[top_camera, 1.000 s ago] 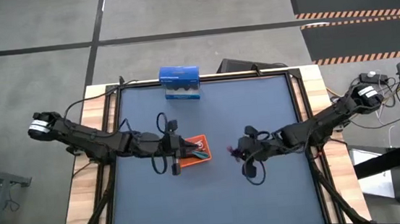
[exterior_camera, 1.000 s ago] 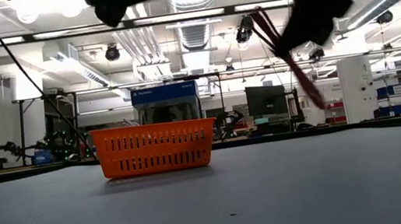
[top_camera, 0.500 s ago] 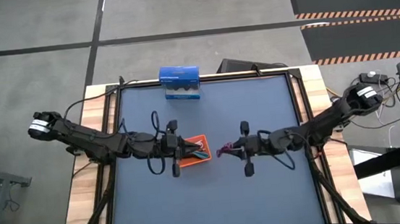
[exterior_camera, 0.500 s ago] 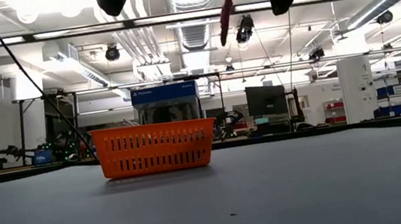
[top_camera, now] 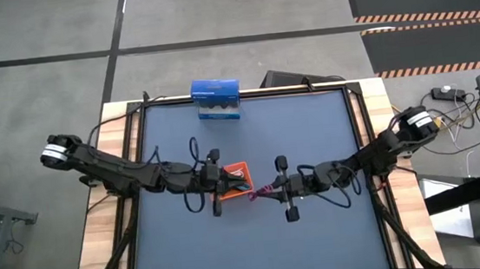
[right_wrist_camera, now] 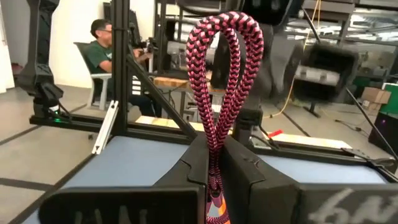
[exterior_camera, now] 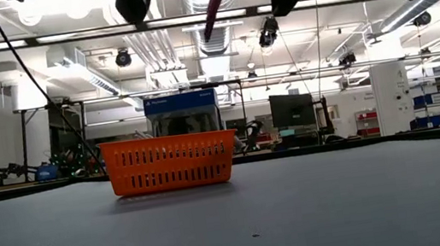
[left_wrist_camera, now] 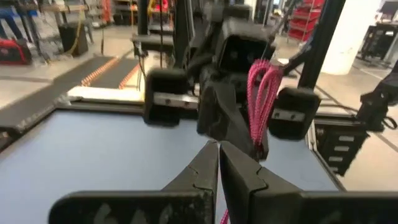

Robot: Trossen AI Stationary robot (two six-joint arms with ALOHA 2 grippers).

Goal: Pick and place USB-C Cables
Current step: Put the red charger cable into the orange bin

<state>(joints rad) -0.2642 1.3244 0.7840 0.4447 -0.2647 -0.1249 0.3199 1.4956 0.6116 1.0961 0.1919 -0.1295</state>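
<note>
Jaws clamped on a looped red braided USB-C cable (right_wrist_camera: pixel 219 93), the right gripper (top_camera: pixel 267 190) hangs above the blue surface (top_camera: pixel 309 128), just beside the orange tray (top_camera: pixel 237 176). Facing it over the tray, the left gripper (top_camera: pixel 225 188) has its jaws pressed together, holding nothing. A blue box (top_camera: pixel 216 99) sits at the surface's far edge.

Blue box (top_camera: pixel 215 98) at the worktop's (top_camera: pixel 310 137) far edge, centre-left. Worktop is blue-grey with wooden side rails (top_camera: pixel 99 234). Striped floor mats (top_camera: pixel 425 14) beyond the right corner. Monitors (exterior_camera: pixel 292 110) in the room behind. Seated person (right_wrist_camera: pixel 106 53) in a green top at a desk.
</note>
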